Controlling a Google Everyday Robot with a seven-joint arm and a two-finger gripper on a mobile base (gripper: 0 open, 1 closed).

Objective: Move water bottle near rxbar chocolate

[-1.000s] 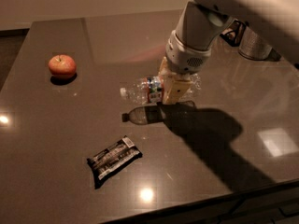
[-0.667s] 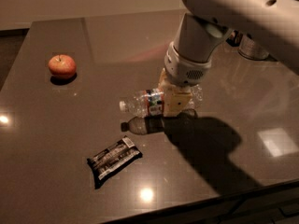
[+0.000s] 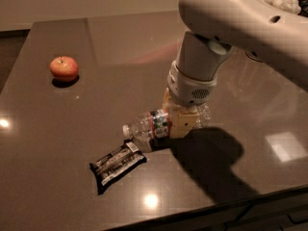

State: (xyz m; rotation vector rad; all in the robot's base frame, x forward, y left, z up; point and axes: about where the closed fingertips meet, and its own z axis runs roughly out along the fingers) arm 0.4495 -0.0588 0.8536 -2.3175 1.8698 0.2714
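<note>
The water bottle (image 3: 147,123) is a small clear bottle with a white cap and a coloured label band. It lies sideways, cap pointing left, held a little above the dark table (image 3: 72,114). My gripper (image 3: 179,121) is opening on the water bottle around its middle and base. The rxbar chocolate (image 3: 117,163), a flat black-wrapped bar with white lettering, lies on the table just below and left of the bottle's cap, close to it.
A red apple (image 3: 64,68) sits at the far left of the table. The table's front edge (image 3: 202,211) runs across the lower right. My large white arm (image 3: 240,28) fills the upper right. Some objects show at the top right corner.
My gripper has carried the water bottle down and to the table's front, toward the rxbar chocolate. The bottle's cap now sits just above the bar.
</note>
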